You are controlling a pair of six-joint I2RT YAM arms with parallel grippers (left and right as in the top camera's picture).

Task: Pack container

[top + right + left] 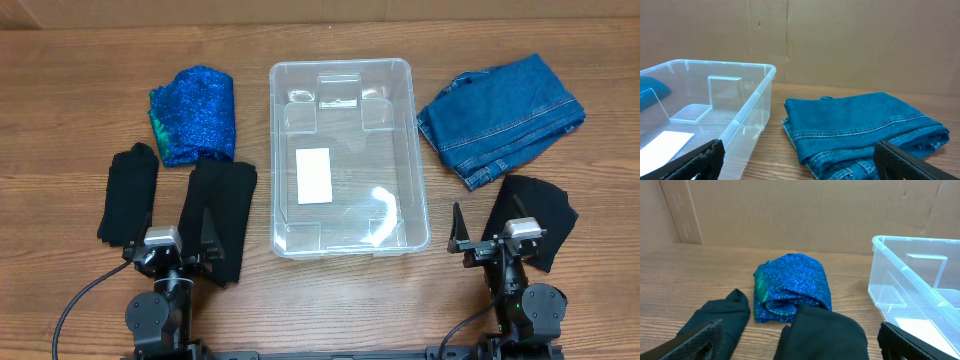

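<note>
The clear plastic container (345,160) stands in the middle of the table, empty, with a white label (314,175) on its bottom. It also shows in the left wrist view (910,287) and the right wrist view (715,110). A sparkly blue rolled cloth (193,115) (792,287) lies to its left. Two black cloths (220,215) (130,192) lie below that. Folded blue jeans (500,118) (860,127) lie to the right, with a black cloth (540,215) below them. My left gripper (172,245) (800,342) is open over the black cloth (822,335). My right gripper (497,240) (800,162) is open and empty.
The wooden table (330,300) runs to a brown cardboard wall (790,210) at the back. Both arm bases sit at the front edge.
</note>
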